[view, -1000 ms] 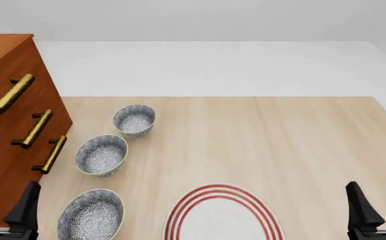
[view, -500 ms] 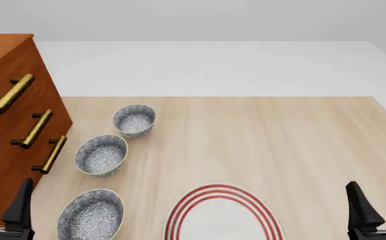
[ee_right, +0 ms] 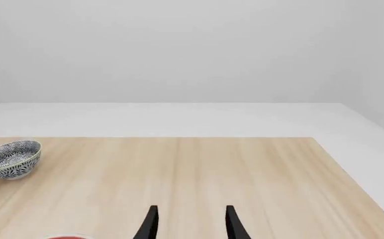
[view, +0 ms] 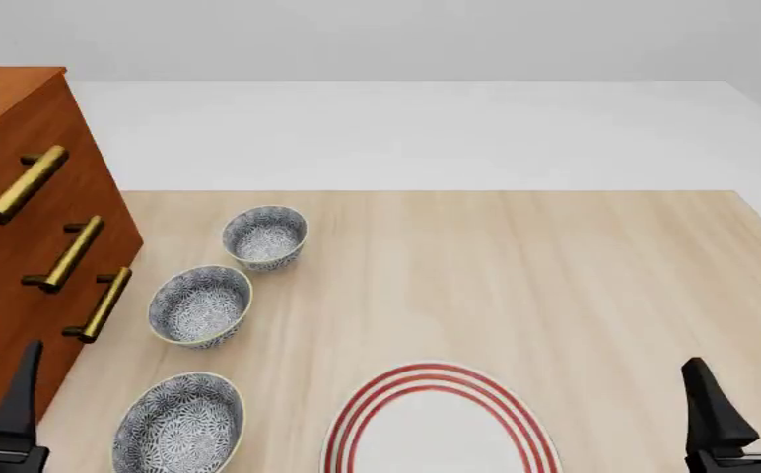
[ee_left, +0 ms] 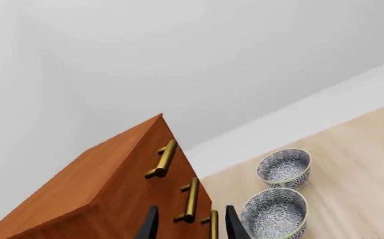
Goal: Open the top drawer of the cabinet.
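uppermost reddish-brown wooden drawer with brass bar handle [view: 15,184]: flush in the large three-drawer wooden cabinet [view: 13,325] at table's left edge | left gripper [ee_left: 186,224]: fingers apart, empty, facing the cabinet front near the lower handles | right gripper [ee_right: 188,222]: fingers apart, empty, over bare light-wood table [view: 538,286]

Bright, even, diffuse light fills all three views, with no single source apparent. Shadows are almost absent: the bowls [view: 200,305] cast only a faint darkening on the table [view: 513,276]. The cabinet [view: 13,296] shows flat colour, its brass handles [ee_left: 161,160] carrying soft highlights but no harsh glare. Everything is sharp from near to far, without blur, grain or bending at the edges.
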Robot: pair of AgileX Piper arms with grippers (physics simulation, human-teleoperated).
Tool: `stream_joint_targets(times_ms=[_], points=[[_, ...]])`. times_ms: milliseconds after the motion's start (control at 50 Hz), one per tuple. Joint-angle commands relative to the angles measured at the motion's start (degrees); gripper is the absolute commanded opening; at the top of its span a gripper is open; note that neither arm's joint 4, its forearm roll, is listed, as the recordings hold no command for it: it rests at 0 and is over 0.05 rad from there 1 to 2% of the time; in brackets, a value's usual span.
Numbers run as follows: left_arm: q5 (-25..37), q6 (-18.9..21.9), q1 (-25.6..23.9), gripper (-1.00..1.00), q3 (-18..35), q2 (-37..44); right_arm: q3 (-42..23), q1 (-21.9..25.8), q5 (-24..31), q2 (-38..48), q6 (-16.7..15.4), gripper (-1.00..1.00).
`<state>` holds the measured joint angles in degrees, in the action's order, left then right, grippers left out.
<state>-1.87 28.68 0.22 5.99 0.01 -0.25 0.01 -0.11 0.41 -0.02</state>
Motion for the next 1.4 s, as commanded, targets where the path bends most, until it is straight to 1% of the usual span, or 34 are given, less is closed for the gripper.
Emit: stream_joint_targets(times_ms=[20,140,180,200,220,240,280,360,400,460,580,600,640,680,700,740,800,840,1060,1200,1280,1400], points=[[-0.2,6.23,0.02,1.0,1.37,0.0,0.0,-0.01,0.0,-0.01,-0.01,1.0],[0.47,8.24,0.05,1.0,2.46,0.0,0.0,0.0,0.0,0.0,-0.01,1.0],[-1.3,10.71,0.37,1.0,1.51,0.0,0.0,0.01,0.0,0.0,-0.01,1.0],[-0.85,10.66,0.37,1.0,1.75,0.0,0.0,-0.01,0.0,0.0,0.02,1.0],[-1.12,12.24,0.22,1.0,1.63,0.0,0.0,0.0,0.0,0.01,0.0,1.0],[-1.67,12.99,0.16,1.0,1.3,0.0,0.0,0.0,0.0,0.0,0.0,1.0],[-1.46,13.23,0.26,1.0,1.43,0.0,0.0,-0.01,0.0,-0.01,0.01,1.0],[-2.46,16.15,0.39,1.0,0.93,0.0,0.0,-0.01,0.0,0.0,0.0,1.0],[-1.81,16.22,0.55,1.0,1.37,0.0,0.0,0.0,0.0,0.0,0.0,1.0],[-2.76,18.53,0.52,1.0,0.42,0.01,0.0,0.0,0.0,0.0,0.01,1.0],[-3.51,21.07,0.67,1.0,0.01,0.11,0.0,0.0,0.0,0.0,0.0,1.0],[-3.88,22.67,0.59,1.0,-0.67,0.2,0.0,0.0,0.0,0.0,0.0,1.0],[-4.29,22.82,0.73,1.0,-0.74,0.42,0.0,0.0,0.0,0.0,0.0,1.0],[-7.62,24.67,0.8,1.0,-1.46,3.08,0.0,0.0,0.0,0.0,0.0,1.0],[-8.58,24.23,0.97,1.0,-1.03,4.36,0.0,0.0,0.0,0.0,0.0,1.0],[-11.14,24.94,1.8,1.0,-1.54,5.87,0.0,0.0,0.0,0.0,0.01,1.0],[-12.42,25.19,2.23,1.0,-1.6,6.91,0.0,-0.01,0.0,0.0,0.0,1.0],[-14.99,25.91,2.64,1.0,-1.91,9.14,0.0,0.01,0.0,0.0,-0.01,1.0],[-22.37,27.32,3.64,1.0,-1.82,16.06,0.0,0.0,0.0,0.0,0.0,1.0],[-28.39,29.12,4.86,1.0,-1.4,22.52,0.0,-0.01,0.0,0.0,0.01,1.0],[-30.05,29.63,5.11,1.0,-1.19,24.54,0.0,0.01,0.0,0.0,0.01,1.0],[-34.22,30.88,5.25,1.0,-1.62,29.14,0.0,0.0,0.0,0.0,0.0,1.0]])
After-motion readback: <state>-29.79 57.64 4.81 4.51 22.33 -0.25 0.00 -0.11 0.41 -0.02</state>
